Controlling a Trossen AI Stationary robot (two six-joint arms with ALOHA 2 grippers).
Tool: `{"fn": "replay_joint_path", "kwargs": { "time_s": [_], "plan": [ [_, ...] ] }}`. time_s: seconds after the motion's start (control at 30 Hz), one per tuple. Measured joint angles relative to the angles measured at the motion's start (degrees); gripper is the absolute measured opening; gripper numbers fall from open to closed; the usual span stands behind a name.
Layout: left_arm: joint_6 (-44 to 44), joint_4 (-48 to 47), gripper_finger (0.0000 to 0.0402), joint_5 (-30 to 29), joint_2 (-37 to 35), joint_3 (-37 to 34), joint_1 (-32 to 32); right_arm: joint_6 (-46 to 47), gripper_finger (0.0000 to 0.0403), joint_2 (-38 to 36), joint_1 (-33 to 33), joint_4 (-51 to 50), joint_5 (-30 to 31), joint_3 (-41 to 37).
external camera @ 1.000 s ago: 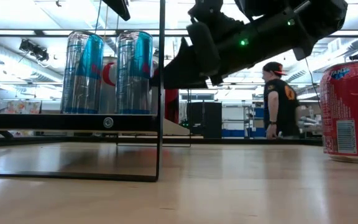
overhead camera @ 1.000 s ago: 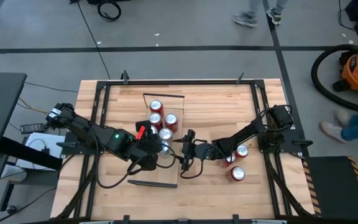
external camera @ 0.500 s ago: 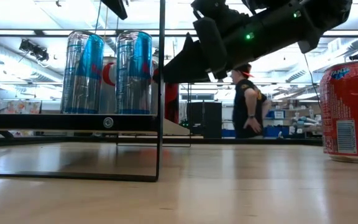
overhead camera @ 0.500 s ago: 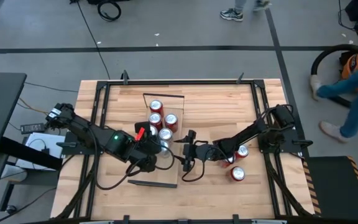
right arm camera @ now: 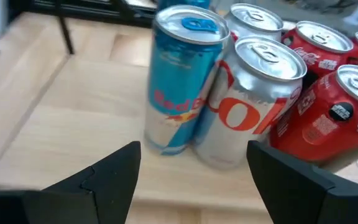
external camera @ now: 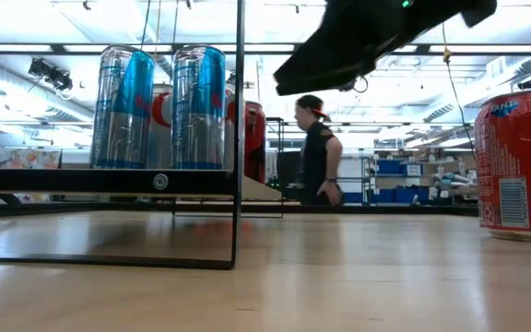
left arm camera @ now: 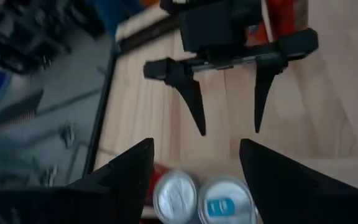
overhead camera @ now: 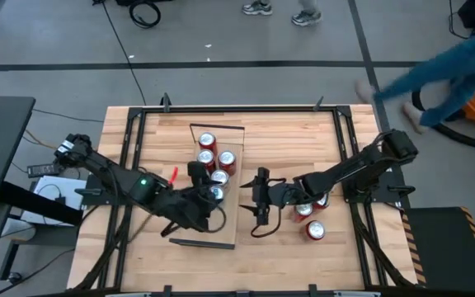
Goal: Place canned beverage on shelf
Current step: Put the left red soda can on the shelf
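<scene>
Glossy metal cans (right arm camera: 185, 81) on a smooth light-wood shelf (overhead camera: 221, 216) with thin dark metal rims.

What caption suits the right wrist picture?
Open right claw faces a blue can and silver can on the shelf.

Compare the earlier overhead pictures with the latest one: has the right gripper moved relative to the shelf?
Yes. The right gripper has shifted slightly right, away from the shelf, with its fingers open.
</scene>
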Motion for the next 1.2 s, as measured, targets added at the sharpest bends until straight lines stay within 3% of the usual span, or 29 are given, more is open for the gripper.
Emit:
{"fn": "replay_joint_path", "kwargs": {
  "time_s": [0.3, 0.6, 0.77, 1.07, 1.2],
  "plan": [
    [12.62, 26.12, 0.0249, 4.3, -9.56, -13.98, 2.82, 4.12, 0.0304, -9.05, 2.42, -18.62, -5.13, 0.0],
    [27.54, 52.2, 0.0249, 8.89, -12.53, -24.92, 4.88, 14.16, 0.0304, -10.8, 2.47, -35.14, -12.24, 0.74],
    [29.56, 54.09, 0.0249, 11.29, -12.55, -25.52, 6.63, 18.11, 0.0304, -10.79, 2.98, -49.79, -12.61, 7.12],
    [29.63, 49.4, 0.0249, 14.32, -12.53, -25.59, 7.11, 26.49, 0.0304, -10.53, 5.97, -59.55, -17.7, 15.91],
    [30.95, 49.36, 0.0249, 14.3, -12.55, -25.59, 7.13, 31.44, 0.0304, -10.53, 5.96, -64.5, -14.7, 18.66]
  ]
}}
